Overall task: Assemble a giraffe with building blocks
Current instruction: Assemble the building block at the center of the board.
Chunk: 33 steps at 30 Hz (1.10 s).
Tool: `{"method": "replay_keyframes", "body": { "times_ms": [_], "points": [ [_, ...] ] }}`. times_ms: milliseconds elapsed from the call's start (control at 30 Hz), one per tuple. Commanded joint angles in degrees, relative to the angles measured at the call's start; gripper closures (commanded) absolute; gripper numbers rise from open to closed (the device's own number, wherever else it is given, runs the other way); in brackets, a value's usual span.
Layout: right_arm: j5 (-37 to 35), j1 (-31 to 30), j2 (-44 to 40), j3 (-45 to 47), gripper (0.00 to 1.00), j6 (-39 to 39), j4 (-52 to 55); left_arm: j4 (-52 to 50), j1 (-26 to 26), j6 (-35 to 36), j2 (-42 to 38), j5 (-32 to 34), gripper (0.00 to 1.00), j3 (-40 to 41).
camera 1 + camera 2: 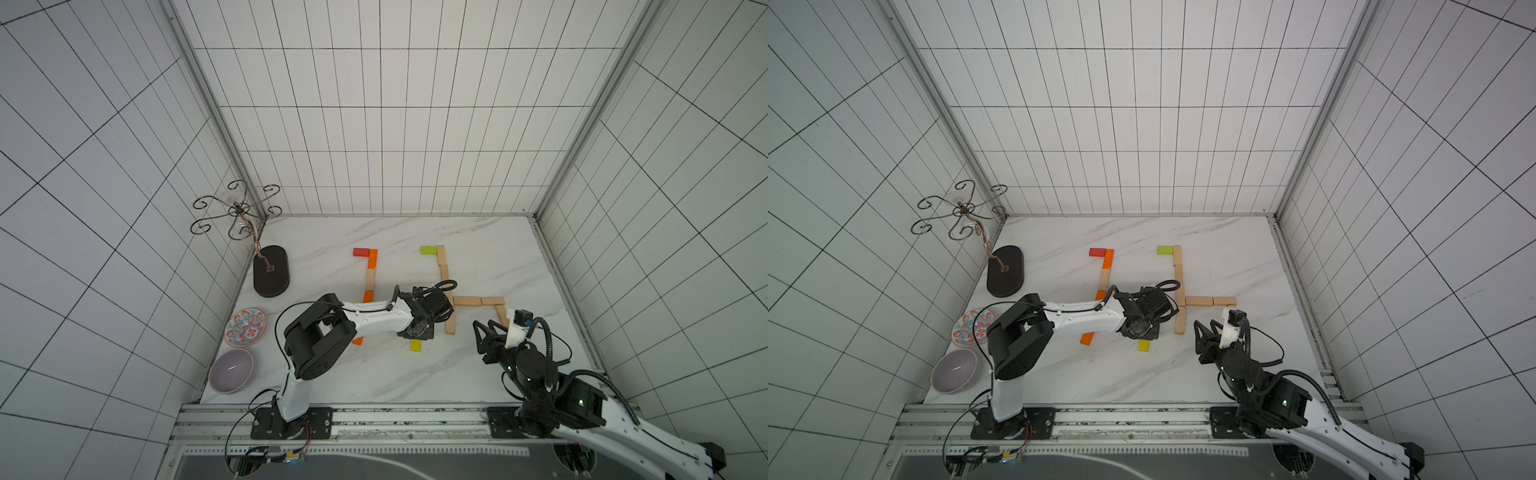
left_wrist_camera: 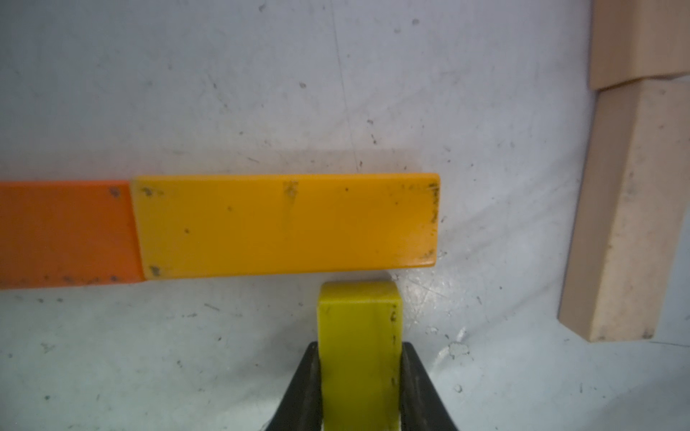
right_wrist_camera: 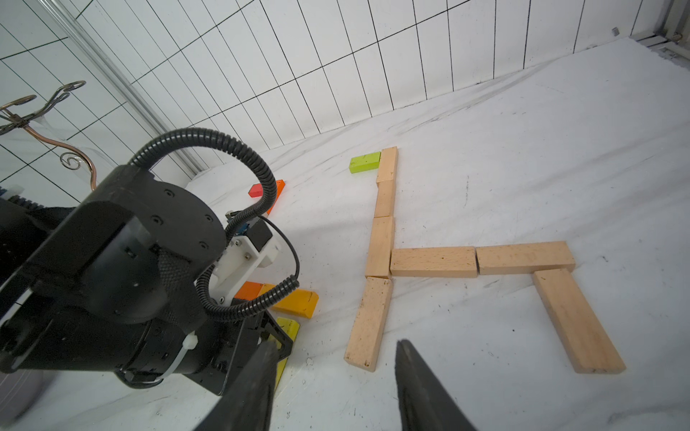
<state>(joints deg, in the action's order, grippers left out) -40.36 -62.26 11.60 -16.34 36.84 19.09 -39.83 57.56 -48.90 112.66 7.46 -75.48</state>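
My left gripper (image 2: 360, 373) is shut on a yellow block (image 2: 358, 324) that lies flat on the marble table, its end just short of an amber block's (image 2: 287, 225) long side. An orange block (image 2: 67, 235) butts that amber one. In both top views the yellow block (image 1: 416, 345) (image 1: 1144, 345) pokes out under the left wrist. A red and orange column (image 1: 372, 258) and a pale wood figure (image 1: 467, 301) with a lime green block (image 1: 428, 249) lie further back. My right gripper (image 3: 336, 350) (image 1: 486, 328) hangs open and empty near a pale wood leg (image 3: 367, 324).
A dark oval stand base (image 1: 271, 271) with a wire rack stands at the back left. A patterned plate (image 1: 246, 327) and a grey bowl (image 1: 231, 371) sit along the left wall. Tiled walls close three sides; a metal rail (image 1: 374, 419) runs along the front.
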Motion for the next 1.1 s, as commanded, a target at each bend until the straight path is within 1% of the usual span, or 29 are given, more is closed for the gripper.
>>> {"method": "replay_keyframes", "body": {
  "times_ms": [0,567,767,933,1067],
  "points": [
    [-1.5,-0.3,-0.6,-0.5,0.48,-0.1,0.1,-0.6,-0.7,0.1,4.4,-1.0,0.77,1.2],
    [-1.8,-0.2,-0.5,-0.4,0.48,-0.3,-0.1,-0.8,-1.2,0.9,4.7,-1.2,0.70,0.7],
    [-1.7,-0.2,-0.6,-0.3,0.48,-0.2,0.0,-0.8,-1.2,0.9,4.6,-1.3,0.64,0.7],
    [-1.7,-0.2,-0.4,-0.2,0.48,-0.2,0.0,-0.7,-1.2,1.0,3.9,-1.2,0.61,0.7],
    [-1.7,-0.2,-0.5,-0.3,0.48,-0.2,0.0,-1.1,-1.2,1.1,3.2,-0.8,0.57,0.5]
  ]
}}
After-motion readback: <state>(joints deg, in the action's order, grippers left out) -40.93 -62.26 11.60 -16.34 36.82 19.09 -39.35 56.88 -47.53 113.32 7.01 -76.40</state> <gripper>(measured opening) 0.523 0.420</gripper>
